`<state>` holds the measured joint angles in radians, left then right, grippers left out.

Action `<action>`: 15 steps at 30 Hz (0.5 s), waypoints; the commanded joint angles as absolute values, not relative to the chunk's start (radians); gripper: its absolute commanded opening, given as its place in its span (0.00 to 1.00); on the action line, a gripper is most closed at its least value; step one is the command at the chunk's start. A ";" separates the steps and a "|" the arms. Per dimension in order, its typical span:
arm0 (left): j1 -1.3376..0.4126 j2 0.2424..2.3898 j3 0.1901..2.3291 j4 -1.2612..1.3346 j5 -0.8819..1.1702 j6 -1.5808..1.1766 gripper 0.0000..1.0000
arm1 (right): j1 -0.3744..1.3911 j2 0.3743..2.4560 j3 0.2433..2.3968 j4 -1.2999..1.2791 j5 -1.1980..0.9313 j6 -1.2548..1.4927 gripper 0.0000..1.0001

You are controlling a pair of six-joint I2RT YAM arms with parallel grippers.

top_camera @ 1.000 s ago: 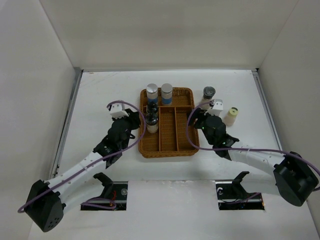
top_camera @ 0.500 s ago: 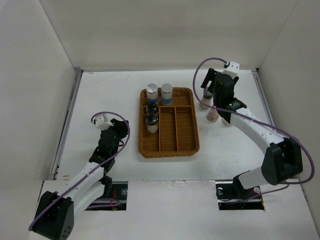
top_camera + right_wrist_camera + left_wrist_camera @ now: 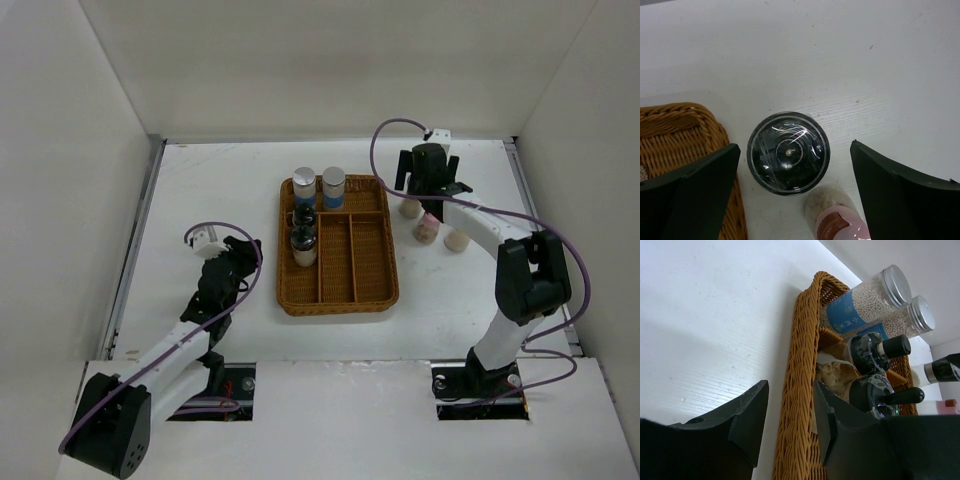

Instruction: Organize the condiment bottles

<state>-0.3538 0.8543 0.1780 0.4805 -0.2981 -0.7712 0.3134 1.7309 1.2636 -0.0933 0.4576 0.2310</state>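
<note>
While your right gripper (image 3: 793, 146) hangs spread wide and empty straight above the black-capped bottle (image 3: 788, 152), which stands on the table (image 3: 865, 60) just outside the wicker tray's (image 3: 675, 130) far right corner, you are at the reach-and-grasp step for that bottle. Other bottles (image 3: 304, 184) stand in the tray's left side, and the pink-capped bottle (image 3: 836, 227) and yellow-capped bottle (image 3: 456, 238) wait just right of the tray. Next, by my reading, you need to lower until the fingers straddle the cap, close, and lift without knocking the pink-capped bottle; your left gripper (image 3: 790, 395) sits parted and holding nothing, off the tray's left wall.
</note>
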 commanded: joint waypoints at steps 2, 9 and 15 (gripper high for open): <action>-0.354 0.870 0.179 0.554 -0.281 -0.782 0.39 | 0.300 1.755 1.301 -0.049 0.414 0.221 0.96; -0.352 0.882 0.179 0.568 -0.275 -0.781 0.39 | 0.303 1.784 1.302 -0.048 0.402 0.227 0.85; -0.358 0.893 0.183 0.571 -0.271 -0.782 0.39 | 0.304 1.770 1.272 0.043 0.422 0.213 0.69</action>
<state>-0.3542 0.8886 0.1780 0.5068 -0.2836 -0.7746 0.3069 1.7920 1.2613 -0.0780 0.4107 0.2272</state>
